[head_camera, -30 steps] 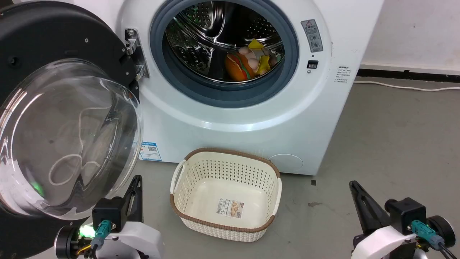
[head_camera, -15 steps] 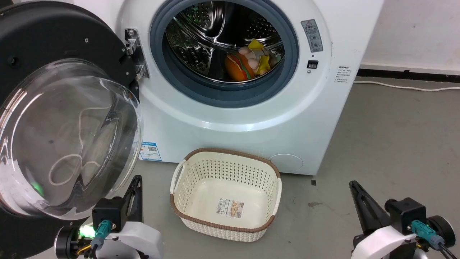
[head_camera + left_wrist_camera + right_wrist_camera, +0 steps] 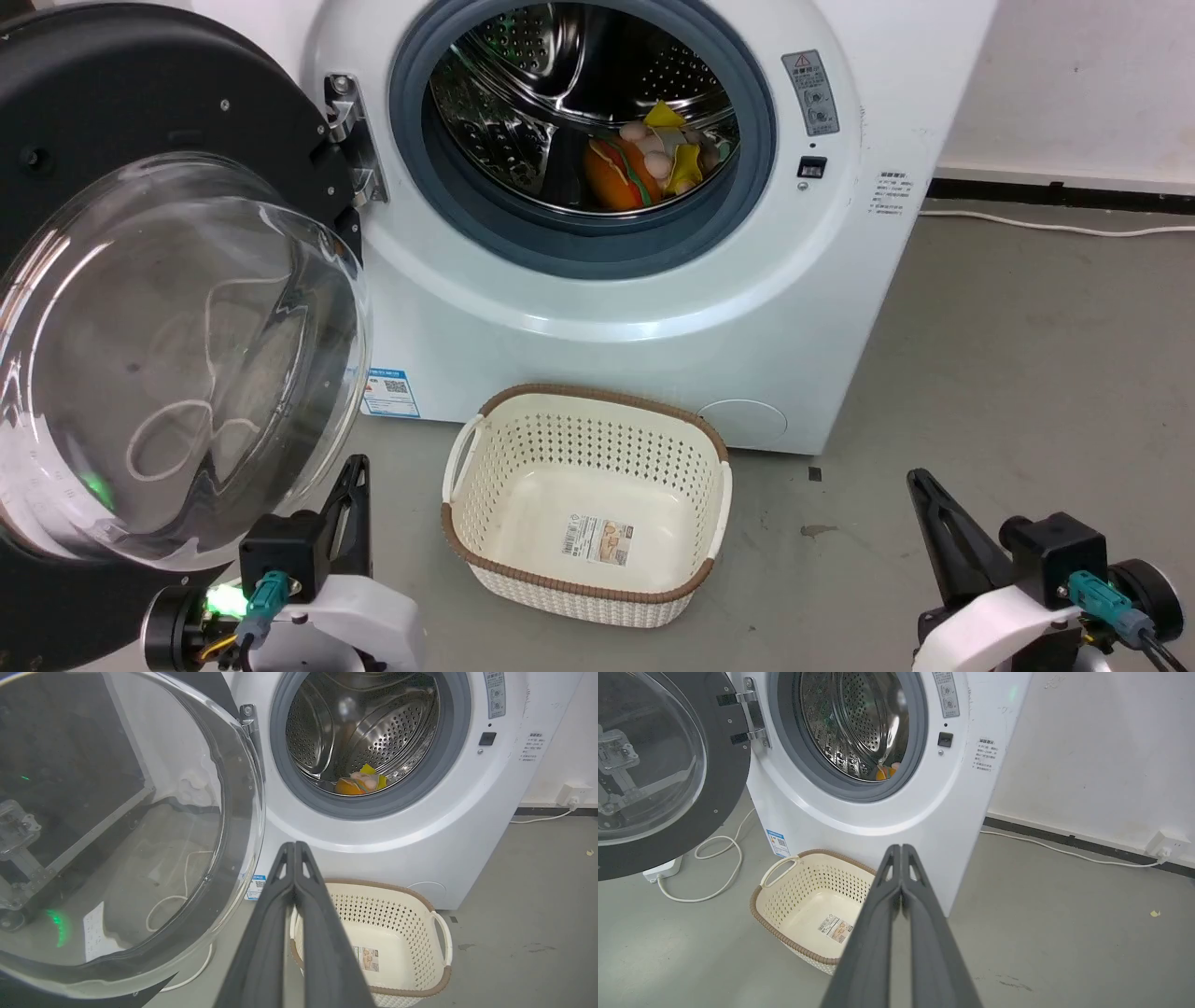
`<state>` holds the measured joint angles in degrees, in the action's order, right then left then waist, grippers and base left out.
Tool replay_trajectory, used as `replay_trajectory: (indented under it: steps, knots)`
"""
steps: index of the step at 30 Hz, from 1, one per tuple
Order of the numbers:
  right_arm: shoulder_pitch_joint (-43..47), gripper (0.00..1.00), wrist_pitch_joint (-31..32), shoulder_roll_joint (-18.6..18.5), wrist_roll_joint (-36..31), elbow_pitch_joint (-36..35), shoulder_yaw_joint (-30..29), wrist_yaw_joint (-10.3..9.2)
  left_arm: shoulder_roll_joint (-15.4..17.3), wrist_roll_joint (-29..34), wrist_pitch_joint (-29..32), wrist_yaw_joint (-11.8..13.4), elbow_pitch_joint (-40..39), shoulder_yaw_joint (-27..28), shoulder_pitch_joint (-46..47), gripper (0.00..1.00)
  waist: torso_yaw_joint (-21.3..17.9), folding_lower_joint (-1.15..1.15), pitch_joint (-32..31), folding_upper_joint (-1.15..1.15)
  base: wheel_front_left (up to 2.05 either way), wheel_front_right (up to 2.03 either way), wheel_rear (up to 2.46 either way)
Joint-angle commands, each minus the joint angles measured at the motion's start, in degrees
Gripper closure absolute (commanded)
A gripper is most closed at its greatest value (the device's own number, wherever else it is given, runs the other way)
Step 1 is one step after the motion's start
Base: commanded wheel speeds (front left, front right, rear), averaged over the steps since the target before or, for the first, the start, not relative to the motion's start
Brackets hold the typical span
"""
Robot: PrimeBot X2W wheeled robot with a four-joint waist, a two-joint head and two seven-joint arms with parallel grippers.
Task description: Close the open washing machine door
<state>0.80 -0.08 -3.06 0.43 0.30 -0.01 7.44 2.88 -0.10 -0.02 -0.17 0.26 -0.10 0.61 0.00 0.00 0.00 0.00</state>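
Nothing has shifted since the earlier pictures: the washing machine door (image 3: 140, 280) stands swung wide open at the left of the washing machine (image 3: 607, 355) on its hinge (image 3: 350, 140), glass bowl facing the robot. The left gripper (image 3: 294, 845) sits low beside the door's lower rim, fingers pressed together and empty. The right gripper (image 3: 901, 848) hangs well apart over the grey floor (image 3: 1027, 373), also pinched together and empty. A cream basket (image 3: 448, 532) rests on the floor just before the machine; toys (image 3: 644, 163) lie in the drum.
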Motion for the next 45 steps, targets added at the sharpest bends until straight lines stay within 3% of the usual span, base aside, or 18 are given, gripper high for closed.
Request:
replay_trajectory:
  steps: [1, 22, 23, 24, 25, 45]
  knots:
    - [-0.8, 1.00, 0.1, 0.2, -0.4, -0.3, 0.0, 0.05, 0.0, 0.1, 0.0, 0.2, -0.3, 0.1, -0.6, 1.00, 0.0, 0.00, 0.0, 0.00, 0.00, 0.00, 0.00]
    - [-0.8, 1.00, 0.1, 0.2, -0.4, -0.3, 0.0, 0.05, 0.0, 0.1, 0.0, 0.2, -0.3, 0.1, -0.6, 1.00, 0.0, 0.00, 0.0, 0.00, 0.00, 0.00, 0.00]
    - [0.0, 0.00, 0.0, 0.0, 0.0, 0.0, 0.0, 0.00, 0.0, 0.0, 0.0, 0.0, 0.0, 0.0, 0.0, 0.00, 0.0, 0.00, 0.0, 0.00, 0.00, 0.00, 0.00]
    - [0.0, 1.00, 0.0, 0.0, 0.1, 0.0, 0.0, 0.00, 0.0, 0.0, 0.0, 0.0, 0.0, 0.0, 0.0, 1.00, 0.0, 0.00, 0.0, 0.00, 0.00, 0.00, 0.00]
    - [0.0, 0.00, 0.0, 0.0, 0.0, 0.0, 0.0, 0.00, 0.0, 0.0, 0.0, 0.0, 0.1, 0.0, 0.0, 0.00, 0.0, 0.00, 0.0, 0.00, 0.00, 0.00, 0.00]
    - [0.8, 0.00, -2.5, 0.0, 2.1, -0.3, -0.4, 0.01, 0.3, -0.2, -2.5, -0.1, -0.7, -0.6, -0.4, 0.00, 2.3, 0.00, -0.2, 0.00, 0.00, 0.00, 0.00]
